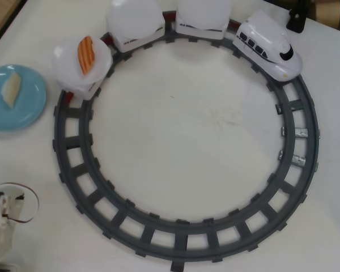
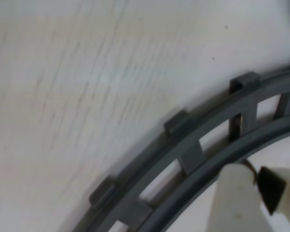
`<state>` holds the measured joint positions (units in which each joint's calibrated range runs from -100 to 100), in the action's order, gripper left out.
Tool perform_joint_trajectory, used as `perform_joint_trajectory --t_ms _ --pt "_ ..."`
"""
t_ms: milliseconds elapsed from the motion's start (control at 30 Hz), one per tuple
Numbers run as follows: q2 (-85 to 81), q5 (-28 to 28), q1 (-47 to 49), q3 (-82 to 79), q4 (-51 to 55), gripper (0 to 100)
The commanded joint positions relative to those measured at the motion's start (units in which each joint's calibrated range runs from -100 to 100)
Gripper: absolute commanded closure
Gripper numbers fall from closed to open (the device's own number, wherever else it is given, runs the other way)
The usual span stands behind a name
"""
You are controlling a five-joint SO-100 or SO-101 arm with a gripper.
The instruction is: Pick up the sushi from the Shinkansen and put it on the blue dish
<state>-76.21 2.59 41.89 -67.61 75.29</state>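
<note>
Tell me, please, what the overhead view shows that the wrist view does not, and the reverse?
Only the overhead view shows the Shinkansen, its plate cars, an orange sushi on the rear plate, and the blue dish holding a pale piece. Only the wrist view shows the gripper close up above the track. Both share the grey track and white table.

A hobby tabletop setup: plain white table (image 1: 175, 130) bearing a grey toy track (image 1: 187, 241).
</note>
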Motion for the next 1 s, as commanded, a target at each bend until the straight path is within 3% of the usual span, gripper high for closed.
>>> perform_joint_trajectory --t_ms 0,600,967 --pt "-3.6 0.1 2.2 -4.4 -3.4 97" --pt "-21.7 0.1 2.5 -25.2 -3.7 97" --pt "-21.9 -0.3 1.6 -25.6 -3.1 97"
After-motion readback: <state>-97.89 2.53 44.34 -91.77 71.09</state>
